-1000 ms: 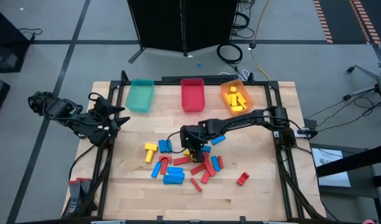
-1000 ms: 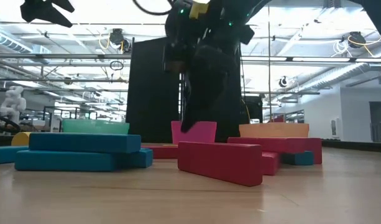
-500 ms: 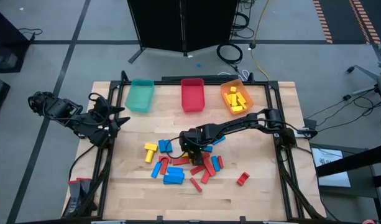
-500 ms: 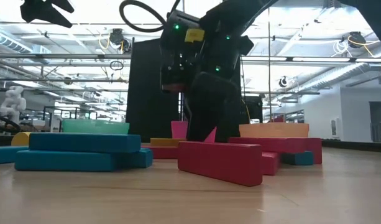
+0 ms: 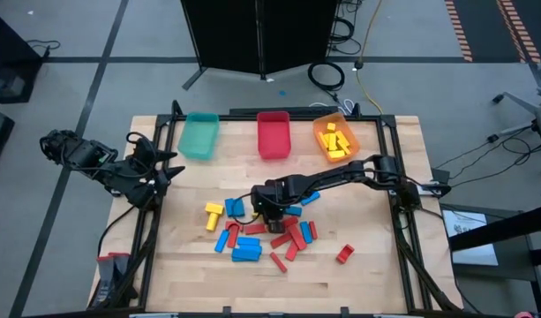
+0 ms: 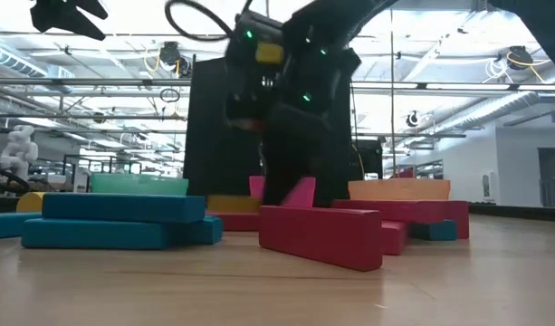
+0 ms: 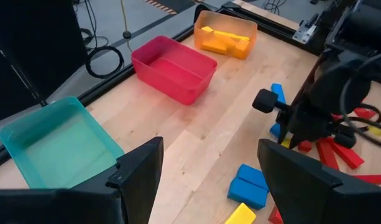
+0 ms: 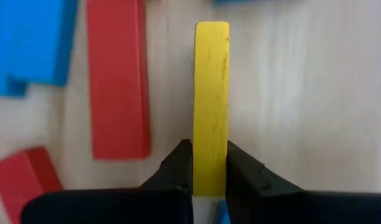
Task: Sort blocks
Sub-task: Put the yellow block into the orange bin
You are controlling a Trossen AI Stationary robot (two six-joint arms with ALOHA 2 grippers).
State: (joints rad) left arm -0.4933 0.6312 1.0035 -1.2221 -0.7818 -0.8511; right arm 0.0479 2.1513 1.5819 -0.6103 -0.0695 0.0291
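Your right gripper [image 8: 210, 167] is down in the pile of blocks [image 5: 266, 234] at mid-table, jaws pinched tight on the end of a yellow bar [image 8: 211, 102] just lifted off the wood beside a red bar [image 8: 119, 78]. That's the pick made. Now you lift clear and carry to the orange bin [image 5: 334, 139], where yellows already sit. Your left gripper [image 7: 209, 180] waits wide open, holding nothing, near the teal bin [image 7: 56, 140].

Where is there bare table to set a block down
Bare wood lies between the teal bin and the block pile, and around the lone red block toward the right rail. The pile is crowded, where the right pincer grips a yellow block.
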